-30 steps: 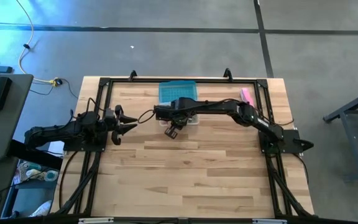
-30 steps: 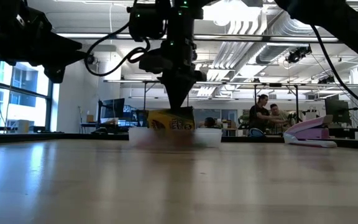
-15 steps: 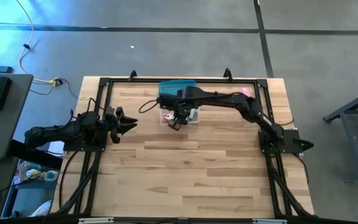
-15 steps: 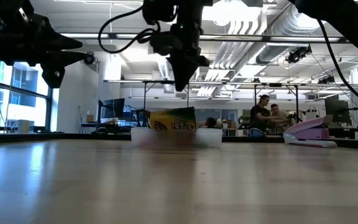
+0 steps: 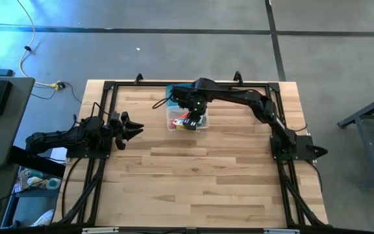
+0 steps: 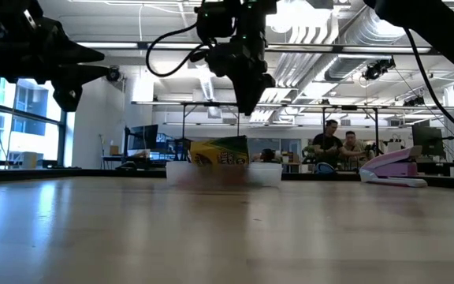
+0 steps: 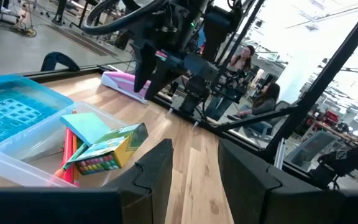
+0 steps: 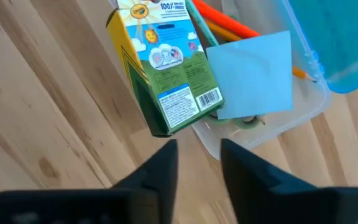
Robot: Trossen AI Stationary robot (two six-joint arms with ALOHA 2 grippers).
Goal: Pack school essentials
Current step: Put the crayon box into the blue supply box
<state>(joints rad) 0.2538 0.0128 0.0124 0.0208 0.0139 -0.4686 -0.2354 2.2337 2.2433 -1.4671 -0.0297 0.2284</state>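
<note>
A clear plastic box [image 5: 187, 121] stands at the table's far middle. In it are a yellow-green crayon pack [image 8: 166, 68], a light-blue notepad [image 8: 253, 74] and an orange-red pen [image 8: 222, 22]. The pack lies tilted on the other items, its lower end over the box's rim [image 8: 210, 140]. My right gripper [image 6: 252, 106] hangs open above the box and touches nothing. My left gripper [image 5: 132, 128] waits open near the table's left edge, pointing at the box [image 7: 42, 162]. Scissors, eraser and marker do not show.
The box's blue lid [image 8: 340, 43] lies just beyond it, toward the far edge, partly under my right arm. A pink stapler-like bar [image 5: 258, 99] lies at the far right. Bare wood fills the near half of the table [image 5: 200, 188]. People sit in the room behind [image 6: 333, 146].
My right gripper has risen from the crayon pack and moved toward the far edge, from the box's near rim to above its middle. The pack stays leaning in the box.
</note>
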